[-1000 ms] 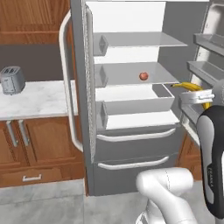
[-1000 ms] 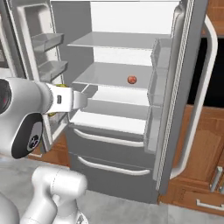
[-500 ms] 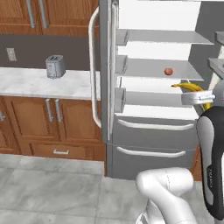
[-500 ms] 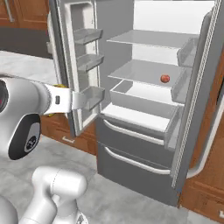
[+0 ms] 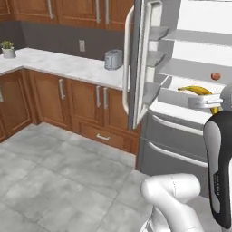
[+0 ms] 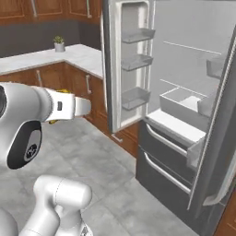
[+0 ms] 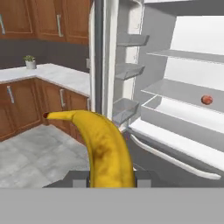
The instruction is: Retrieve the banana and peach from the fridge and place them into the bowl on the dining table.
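Pincer (image 7: 103, 177) is clamped on the banana (image 7: 103, 146), held out in front of the open fridge (image 7: 175, 87), so fruit one is out. The peach (image 7: 207, 99) sits on a middle shelf inside the fridge, so I'd say we're maybe a quarter done: nothing's in a bowl yet. Left of the fridge there's a marble counter (image 5: 59, 65) with a toaster (image 5: 113, 59) and a small plant (image 5: 7, 48), wooden cabinets (image 5: 68, 97), grey tile floor (image 5: 59, 181).
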